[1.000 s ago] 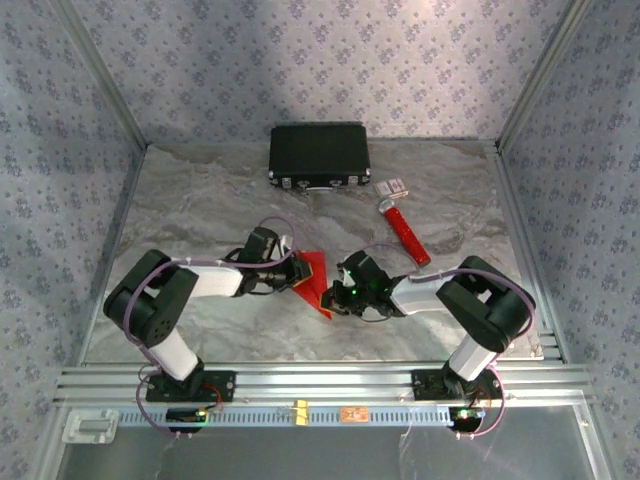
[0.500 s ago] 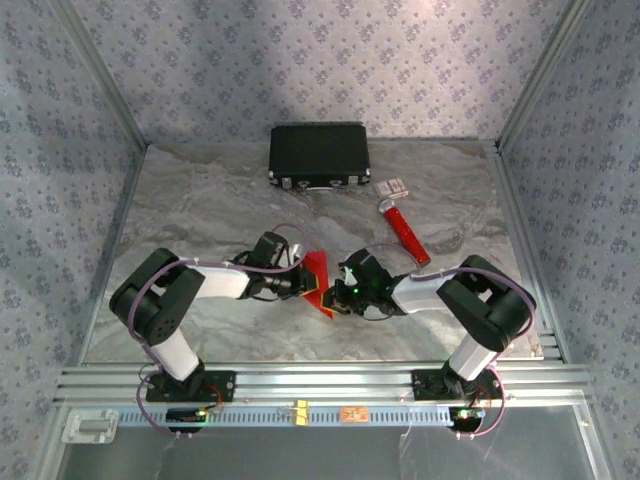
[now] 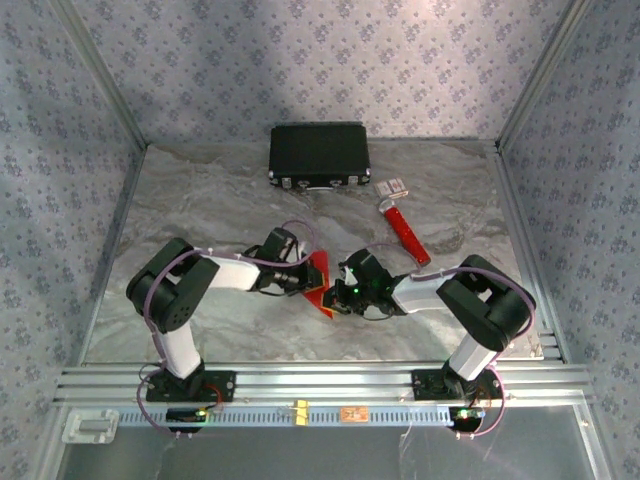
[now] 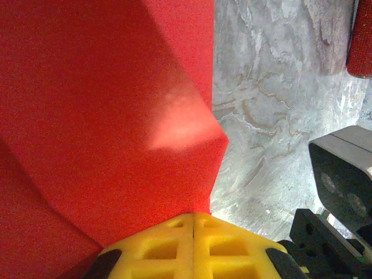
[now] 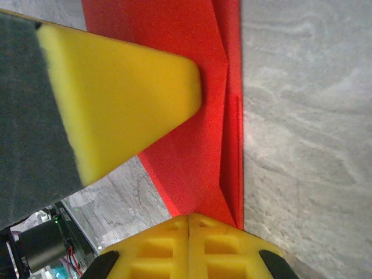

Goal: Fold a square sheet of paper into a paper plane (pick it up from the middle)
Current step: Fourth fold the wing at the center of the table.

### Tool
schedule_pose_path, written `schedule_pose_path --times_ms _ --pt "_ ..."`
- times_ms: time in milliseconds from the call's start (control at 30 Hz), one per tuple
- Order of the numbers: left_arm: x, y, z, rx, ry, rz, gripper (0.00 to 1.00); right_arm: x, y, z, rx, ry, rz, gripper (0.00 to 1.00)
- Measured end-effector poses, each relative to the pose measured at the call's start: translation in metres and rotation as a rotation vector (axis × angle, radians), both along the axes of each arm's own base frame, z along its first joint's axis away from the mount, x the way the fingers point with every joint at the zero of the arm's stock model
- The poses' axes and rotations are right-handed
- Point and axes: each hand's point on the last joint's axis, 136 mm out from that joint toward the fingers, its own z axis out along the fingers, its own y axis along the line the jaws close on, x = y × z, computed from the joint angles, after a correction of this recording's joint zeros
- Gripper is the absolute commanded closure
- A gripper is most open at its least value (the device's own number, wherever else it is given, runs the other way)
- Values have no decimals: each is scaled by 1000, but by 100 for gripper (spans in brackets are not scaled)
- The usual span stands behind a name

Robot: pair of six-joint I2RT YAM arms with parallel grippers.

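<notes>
A thin, bright red creased paper sheet (image 3: 318, 277) sits near the middle of the grey marble-patterned worktop (image 3: 200, 210), pinched between the two arms and tilted up off the surface.

The left end effector (image 3: 303, 278) reaches in from the left. In its wrist view the yellow foam pads (image 4: 157, 247) are pressed together, and a folded corner of the red paper sheet (image 4: 104, 104) runs down into the seam between them.

The right end effector (image 3: 335, 293) comes in from the right and is fully closed too. Its yellow pads (image 5: 226, 247) meet on the near tip of the red paper sheet (image 5: 197, 64), which shows layered folds along its right edge. One yellow finger (image 5: 122, 104) of the left end effector lies across the paper just beside it.

A black rectangular case (image 3: 319, 153) lies at the far edge. A red stick-like tube (image 3: 406, 233) lies to the right, well apart from the paper.
</notes>
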Motion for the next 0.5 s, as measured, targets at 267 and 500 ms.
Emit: schedule_pose_path --times_ms 267,500 --pt "1 -2 0 -4 2 -7 96 1 -8 17 -15 -42 -3 93" --pt "1 -2 -1 -4 2 -6 96 17 -34 48 -40 -128 -87 95"
